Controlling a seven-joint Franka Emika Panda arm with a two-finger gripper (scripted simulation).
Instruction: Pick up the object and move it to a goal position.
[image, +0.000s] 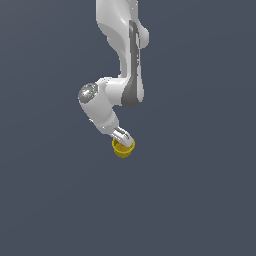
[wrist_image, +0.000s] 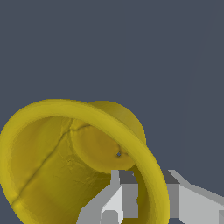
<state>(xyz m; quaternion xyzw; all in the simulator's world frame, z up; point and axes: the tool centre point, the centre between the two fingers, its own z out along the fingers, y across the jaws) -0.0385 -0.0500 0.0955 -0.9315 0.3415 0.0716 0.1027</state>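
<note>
Yellow cup (image: 123, 148) hangs at the tip of the white gripper (image: 122, 137) in the exterior view, directly below the arm's wrist and touching the fingers. Around it there is only flat grey background, and no shadow or surface line shows whether the cup rests on anything or is already lifted. From this camera the open mouth looks turned up toward the gripper and the narrow base points away from it, so the long axis runs roughly in line with the fingers. No goal marker is visible.

In the wrist view the cup (wrist_image: 65, 166) fills the frame near the gripper (wrist_image: 151, 199), mouth open toward the camera and the smaller round bottom seen deep inside. One grey finger (wrist_image: 116, 203) sits inside the bowl and the other (wrist_image: 188, 201) outside it, with the flared rim wall passing between them. The gripper is pinching that wall.

My judgement is that the cup is light, rigid and thin-walled, with a smooth surface that could slip. The rim wall is a sensible hold, since the body is round and tapering. With a one-sided grip, the cup may swing or tilt during fast moves.
</note>
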